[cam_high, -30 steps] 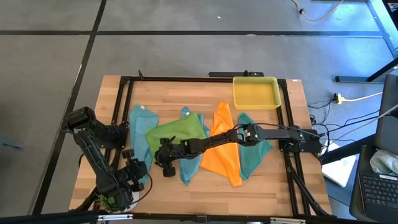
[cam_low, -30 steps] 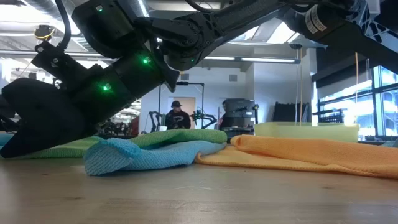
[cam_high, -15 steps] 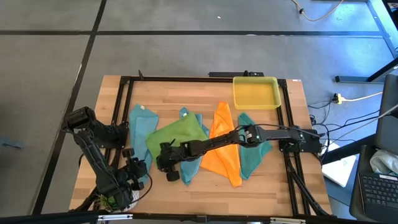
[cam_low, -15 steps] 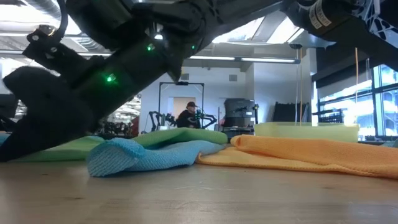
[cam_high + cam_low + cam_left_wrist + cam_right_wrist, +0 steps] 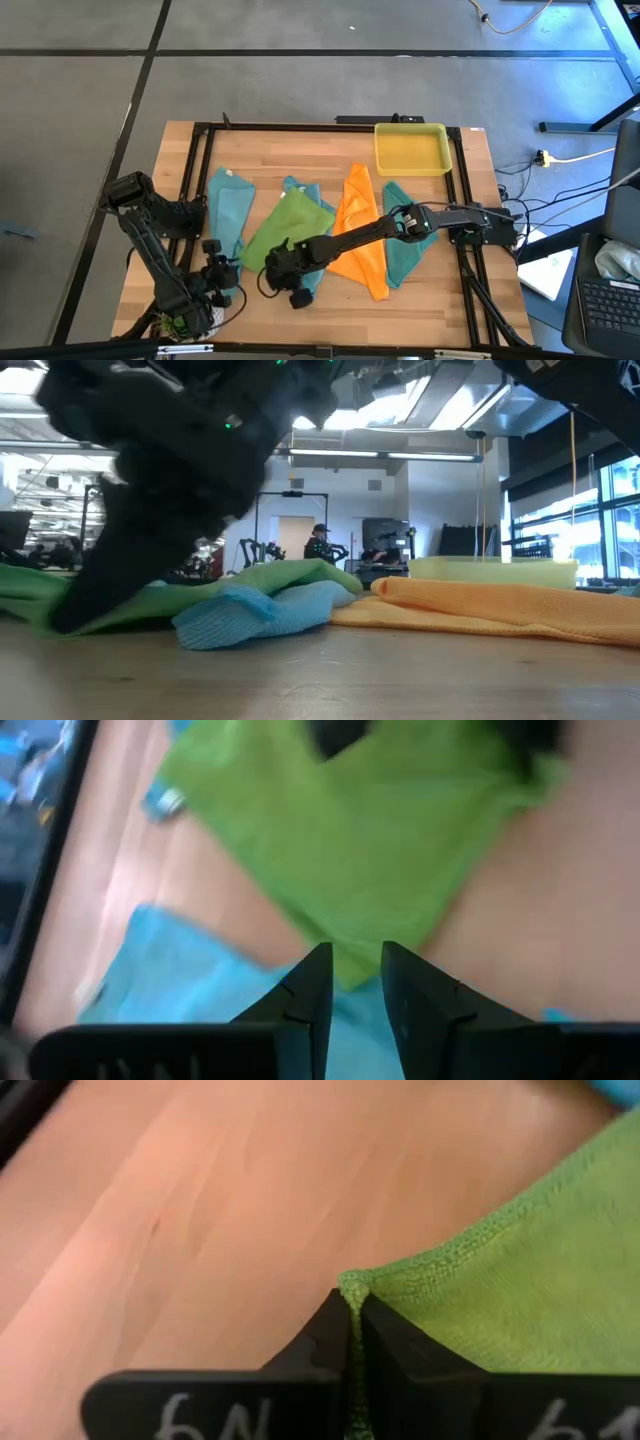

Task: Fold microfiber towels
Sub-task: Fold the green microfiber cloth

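Right tool (image 5: 352, 1342) pinching a corner of the green towel (image 5: 272, 232), now dragged further toward the table's (image 5: 440, 300) near edge than a second ago. Probably spreading it flat before folding. Left tool (image 5: 348, 988) hanging nearly closed beside it, holding nothing.

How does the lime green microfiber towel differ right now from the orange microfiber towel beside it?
The lime green microfiber towel has a corner pinched in the right pincer and lies partly over a light blue towel; the orange microfiber towel is ungripped, though the right arm crosses above it. The green one reaches toward the table's front edge near the left pincer; the orange one lies nearer the yellow plastic tray. Both lie unfolded on the wooden table.
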Controlling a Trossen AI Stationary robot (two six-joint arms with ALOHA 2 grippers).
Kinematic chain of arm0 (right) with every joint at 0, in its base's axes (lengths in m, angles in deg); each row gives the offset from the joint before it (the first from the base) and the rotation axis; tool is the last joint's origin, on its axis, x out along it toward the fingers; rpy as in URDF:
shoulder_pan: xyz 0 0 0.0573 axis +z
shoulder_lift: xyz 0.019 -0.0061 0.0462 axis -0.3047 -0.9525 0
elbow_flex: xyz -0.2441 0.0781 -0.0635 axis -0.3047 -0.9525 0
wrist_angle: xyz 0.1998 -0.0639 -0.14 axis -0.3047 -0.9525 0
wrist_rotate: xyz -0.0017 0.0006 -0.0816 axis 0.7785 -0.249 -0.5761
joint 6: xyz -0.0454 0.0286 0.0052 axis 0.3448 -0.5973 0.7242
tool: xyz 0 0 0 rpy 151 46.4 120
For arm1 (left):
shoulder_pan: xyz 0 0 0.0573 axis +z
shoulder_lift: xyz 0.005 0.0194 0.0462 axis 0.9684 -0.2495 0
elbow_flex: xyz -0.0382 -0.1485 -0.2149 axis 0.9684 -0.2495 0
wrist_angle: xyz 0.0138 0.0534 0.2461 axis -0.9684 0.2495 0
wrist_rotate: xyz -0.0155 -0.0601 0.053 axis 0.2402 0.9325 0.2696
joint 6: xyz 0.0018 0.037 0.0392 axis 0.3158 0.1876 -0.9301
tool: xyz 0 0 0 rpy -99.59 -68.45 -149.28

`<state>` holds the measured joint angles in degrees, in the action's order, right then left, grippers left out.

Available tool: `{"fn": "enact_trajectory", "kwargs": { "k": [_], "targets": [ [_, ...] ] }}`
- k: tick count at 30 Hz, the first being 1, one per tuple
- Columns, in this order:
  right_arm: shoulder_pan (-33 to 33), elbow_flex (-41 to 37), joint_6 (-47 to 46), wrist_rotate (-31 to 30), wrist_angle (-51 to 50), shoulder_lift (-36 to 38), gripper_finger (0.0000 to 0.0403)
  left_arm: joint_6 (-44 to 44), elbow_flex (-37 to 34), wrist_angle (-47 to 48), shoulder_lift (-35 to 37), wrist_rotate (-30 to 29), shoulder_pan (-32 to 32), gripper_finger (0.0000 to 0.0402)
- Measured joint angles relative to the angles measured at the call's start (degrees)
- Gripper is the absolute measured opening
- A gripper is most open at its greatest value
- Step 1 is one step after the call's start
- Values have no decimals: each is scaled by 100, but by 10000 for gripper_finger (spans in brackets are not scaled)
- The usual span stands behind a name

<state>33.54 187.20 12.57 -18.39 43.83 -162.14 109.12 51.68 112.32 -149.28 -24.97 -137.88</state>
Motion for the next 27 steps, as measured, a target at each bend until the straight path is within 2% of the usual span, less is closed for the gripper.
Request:
{"fn": "enact_trajectory", "kwargs": {
  "k": [5,9,14,17,24,27],
  "targets": [
    [34,4,-104,89,-477,73,11,-1492,0,-1113,0,-271,95,81],
    [104,7,-219,115,-597,89,17,-2576,-3,-1966,-4,-102,226,90],
    [139,87,-417,327,-640,84,30,-3371,1,-2371,-4,64,334,102],
    [139,101,-534,462,-834,84,67,-3535,2,-2382,-4,245,396,108],
    [212,129,-648,563,-1615,158,185,-4012,9,-2412,-4,386,517,117],
    [304,127,-645,517,-1921,216,213,-4261,7,-2407,-4,399,583,118]
  ]
}}
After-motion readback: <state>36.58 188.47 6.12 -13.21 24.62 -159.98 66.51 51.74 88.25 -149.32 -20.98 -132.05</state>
